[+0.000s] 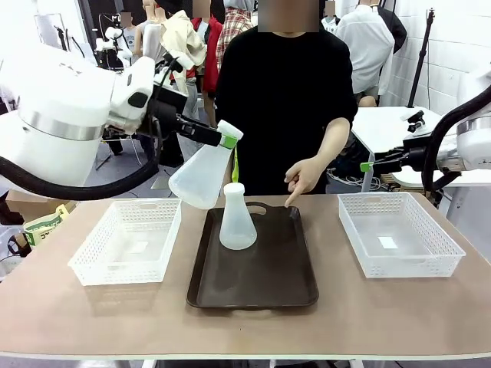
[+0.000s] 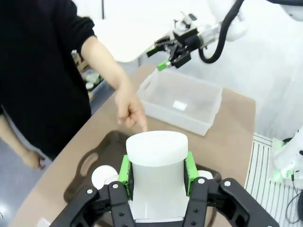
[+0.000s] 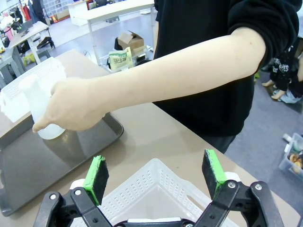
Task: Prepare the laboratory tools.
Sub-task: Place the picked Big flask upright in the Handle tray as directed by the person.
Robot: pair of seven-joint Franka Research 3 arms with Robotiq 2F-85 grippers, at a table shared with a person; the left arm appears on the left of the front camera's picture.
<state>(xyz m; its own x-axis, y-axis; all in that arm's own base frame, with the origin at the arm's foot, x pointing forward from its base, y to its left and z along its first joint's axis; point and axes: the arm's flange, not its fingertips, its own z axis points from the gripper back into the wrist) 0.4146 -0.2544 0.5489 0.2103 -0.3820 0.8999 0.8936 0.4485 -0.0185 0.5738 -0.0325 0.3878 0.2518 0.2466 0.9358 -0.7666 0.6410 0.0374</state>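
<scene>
Left hand [image 1: 229, 141] pinching tilted flask [image 1: 201, 176] by the neck, right hand [image 3: 156, 177] spread — second flask [image 1: 237, 218] seemingly upright on tray [image 1: 265, 280]

Robotics lab or workshop: white block wall [image 1: 460, 46] standing at upper right, white worktables [image 1: 383, 126] and camera stands [image 1: 420, 57] crowding the background, other people standing behind.
</scene>
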